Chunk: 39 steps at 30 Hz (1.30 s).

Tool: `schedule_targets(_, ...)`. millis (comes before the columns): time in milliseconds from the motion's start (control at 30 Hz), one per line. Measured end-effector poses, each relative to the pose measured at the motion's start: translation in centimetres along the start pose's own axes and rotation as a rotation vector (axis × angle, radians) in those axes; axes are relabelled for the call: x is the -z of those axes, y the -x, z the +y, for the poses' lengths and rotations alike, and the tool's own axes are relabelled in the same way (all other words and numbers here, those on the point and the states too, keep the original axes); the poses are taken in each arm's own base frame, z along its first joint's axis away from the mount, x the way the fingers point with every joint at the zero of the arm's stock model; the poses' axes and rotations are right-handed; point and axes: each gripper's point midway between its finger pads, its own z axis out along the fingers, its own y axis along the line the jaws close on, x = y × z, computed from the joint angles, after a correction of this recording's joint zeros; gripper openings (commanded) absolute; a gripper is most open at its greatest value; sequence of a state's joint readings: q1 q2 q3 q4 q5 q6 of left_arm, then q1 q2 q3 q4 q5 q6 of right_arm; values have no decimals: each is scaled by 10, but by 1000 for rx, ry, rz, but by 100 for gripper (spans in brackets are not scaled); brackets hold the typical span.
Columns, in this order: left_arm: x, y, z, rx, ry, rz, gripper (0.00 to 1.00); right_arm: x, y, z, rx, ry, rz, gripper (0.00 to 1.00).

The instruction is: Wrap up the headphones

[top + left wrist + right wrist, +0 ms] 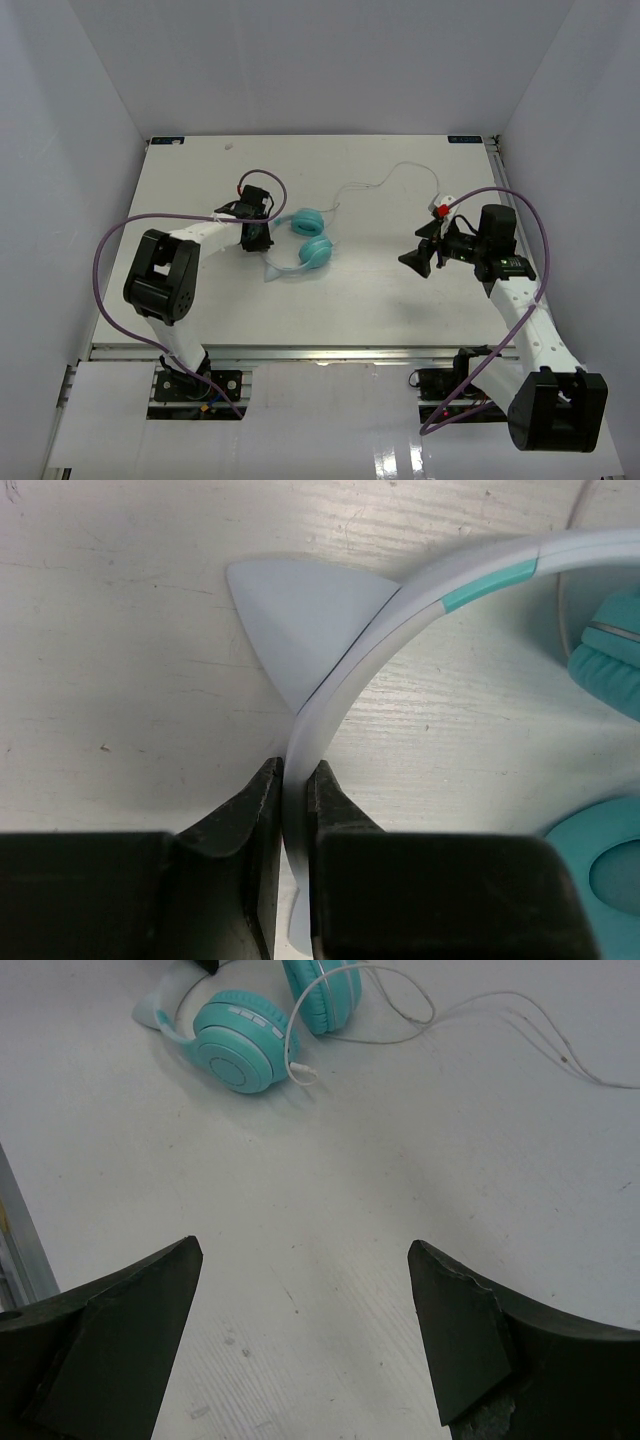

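Headphones (316,251) on table (400,310), L gripper (293,790) clamped on pale headband (400,615) — R gripper (305,1250) spread wide, well apart

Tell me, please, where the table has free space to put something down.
Bare: the near strip of the table, in front of the headphones; the patch between the headphones and the open right gripper; the far-left corner. Crowded: centre-left, where the left gripper is shut on the headband, and the far middle-right, crossed by the cord.
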<state>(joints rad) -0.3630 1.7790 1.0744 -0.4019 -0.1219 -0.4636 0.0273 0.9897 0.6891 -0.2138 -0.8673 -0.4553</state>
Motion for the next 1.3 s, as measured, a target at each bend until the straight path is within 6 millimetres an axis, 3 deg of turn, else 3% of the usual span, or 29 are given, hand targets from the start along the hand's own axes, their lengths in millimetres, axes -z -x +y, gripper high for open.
schedule_targets(267, 3, 3, 3, -20, 12, -18, 0, 1, -3, 7, 12, 41, -10, 90)
schedule_targets(367, 15, 11, 10, -72, 49, -59, 0, 2, -7, 16, 71, 96, -10, 90)
schedule_targets(433, 39, 27, 17, -135, 91, -133, 0, 3, -10, 21, 137, 134, -9, 90)
schedule_targets(533, 93, 63, 22, -207, 115, -292, 0, 4, -1, 25, 264, 196, -28, 90)
schedule_targets(633, 145, 94, 15, -216, 67, -443, 0, -2, 30, 19, 393, 261, -92, 90)
schedule_targets(733, 178, 104, 6, -211, -9, -518, 0, -15, 68, 9, 500, 306, -155, 90)
schedule_targets(867, 178, 89, -4, -227, -92, -483, 0, -51, 94, 15, 566, 336, -173, 90)
schedule_targets(1033, 166, 49, -7, -232, -158, -366, 0, -101, 104, 15, 434, 324, -165, 90)
schedule_targets(1133, 176, 38, -7, -217, -194, -350, 0, -119, 105, 10, 376, 310, -166, 90)
schedule_targets(1300, 205, 37, -18, -181, -293, -394, 0, -133, 106, 17, 349, 361, -176, 95)
